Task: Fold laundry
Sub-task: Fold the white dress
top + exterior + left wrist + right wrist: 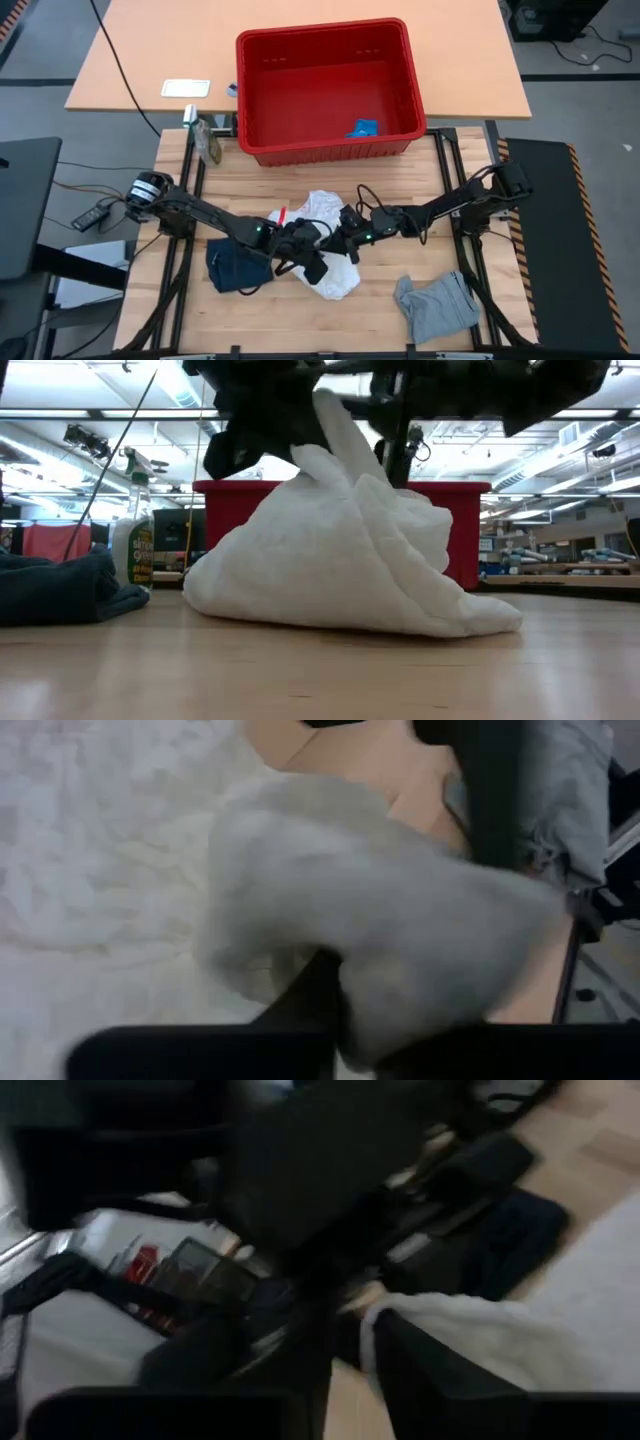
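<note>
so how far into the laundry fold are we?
Early. Nothing looks finished: the navy cloth sits bunched at the left and the grey cloth lies crumpled at the near right, neither touched. In hand: the left gripper and right gripper meet over the white crinkly cloth, which is pulled up into a peak mid-table. Left: fold all three. The red basket holds one small blue item.

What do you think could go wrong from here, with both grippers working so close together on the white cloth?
1. The left gripper and right gripper nearly meet over the white cloth; they could collide.
2. The cloth is lifted into a peak with folds bunched beneath, so it may crumple rather than fold flat.
3. The navy cloth lies right beside the left arm and might get dragged.
</note>
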You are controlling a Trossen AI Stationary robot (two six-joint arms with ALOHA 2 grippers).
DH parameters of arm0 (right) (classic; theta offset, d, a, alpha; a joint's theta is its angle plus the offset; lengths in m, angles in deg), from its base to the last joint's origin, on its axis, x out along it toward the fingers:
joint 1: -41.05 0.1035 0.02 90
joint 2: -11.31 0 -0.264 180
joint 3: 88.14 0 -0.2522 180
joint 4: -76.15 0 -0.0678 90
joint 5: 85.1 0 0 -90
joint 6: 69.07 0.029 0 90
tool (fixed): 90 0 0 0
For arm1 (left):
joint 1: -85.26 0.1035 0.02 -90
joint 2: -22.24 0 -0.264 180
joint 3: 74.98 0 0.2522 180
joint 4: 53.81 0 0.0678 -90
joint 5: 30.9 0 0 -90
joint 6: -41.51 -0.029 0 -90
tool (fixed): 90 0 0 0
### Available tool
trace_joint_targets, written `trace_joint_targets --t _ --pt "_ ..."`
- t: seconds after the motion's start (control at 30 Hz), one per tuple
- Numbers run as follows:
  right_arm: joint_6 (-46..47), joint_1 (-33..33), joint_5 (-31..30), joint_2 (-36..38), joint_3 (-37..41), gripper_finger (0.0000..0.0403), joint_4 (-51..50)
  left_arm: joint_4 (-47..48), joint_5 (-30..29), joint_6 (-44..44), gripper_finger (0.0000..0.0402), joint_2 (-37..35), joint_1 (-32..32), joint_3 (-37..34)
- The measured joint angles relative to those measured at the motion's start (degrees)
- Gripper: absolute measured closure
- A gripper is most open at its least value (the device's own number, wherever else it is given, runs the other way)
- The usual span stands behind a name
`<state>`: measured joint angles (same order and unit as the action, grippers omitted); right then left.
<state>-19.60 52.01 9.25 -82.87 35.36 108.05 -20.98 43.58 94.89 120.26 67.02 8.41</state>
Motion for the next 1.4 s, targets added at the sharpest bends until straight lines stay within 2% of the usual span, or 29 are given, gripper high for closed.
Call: trace_joint_targets --t 0.03,0.1,0.2,0.27,0.43,0.5,0.6,0.8,0.97,1.1,1.23,1.4 --pt "-0.2 0.3 0.0 0.8 0.0 0.0303 -1.4 -0.1 -0.4 0.5 0.0382 0.0 -0.5 0.0" --pt "-0.2 1.2 -1.8 2.2 0.0 0.0291 -5.4 1.5 -2.4 2.8 0.0389 -0.2 -1.9 0.0" --pt "-1.3 3.3 -7.8 3.9 0.0 0.0287 -15.5 5.3 -5.1 8.2 0.0395 -1.4 -5.5 -0.1" --pt "-1.5 5.2 -11.6 4.1 0.0 0.0289 -21.2 11.3 -9.4 14.2 0.0396 -3.0 -8.5 -0.1" --pt "-1.2 8.2 -14.2 0.0 0.0 0.029 -24.6 27.7 -25.3 43.4 0.0398 -6.1 -17.7 -0.1" --pt "-1.4 8.3 -14.7 -2.5 0.0 0.029 -22.7 32.1 -27.9 54.7 0.0399 -6.1 -21.0 0.0" --pt "-3.6 6.1 -15.1 -6.7 0.0 0.029 -18.9 33.4 -28.0 64.0 0.04 -4.0 -24.2 0.0" --pt "-7.9 -1.1 -12.5 -16.1 0.0 0.0293 -6.1 30.4 -28.0 63.9 0.0399 -0.7 -26.4 -0.1" --pt "-6.2 -5.8 -11.6 -19.9 -0.3 0.031 -3.6 29.9 -28.1 62.8 0.0391 -0.8 -27.2 -0.1" --pt "-4.0 -7.6 -9.1 -20.5 -0.5 0.0328 -5.5 30.7 -28.1 63.1 0.0392 -1.3 -27.6 -0.1" --pt "-4.8 -6.6 -7.0 -19.7 -0.5 0.0352 -10.1 34.3 -28.1 62.7 0.0396 -1.2 -26.5 -0.1" --pt "-1.9 -2.4 -8.3 -15.7 -0.4 0.0383 -23.9 32.3 -28.1 53.0 0.0396 -1.2 -22.3 -0.7"
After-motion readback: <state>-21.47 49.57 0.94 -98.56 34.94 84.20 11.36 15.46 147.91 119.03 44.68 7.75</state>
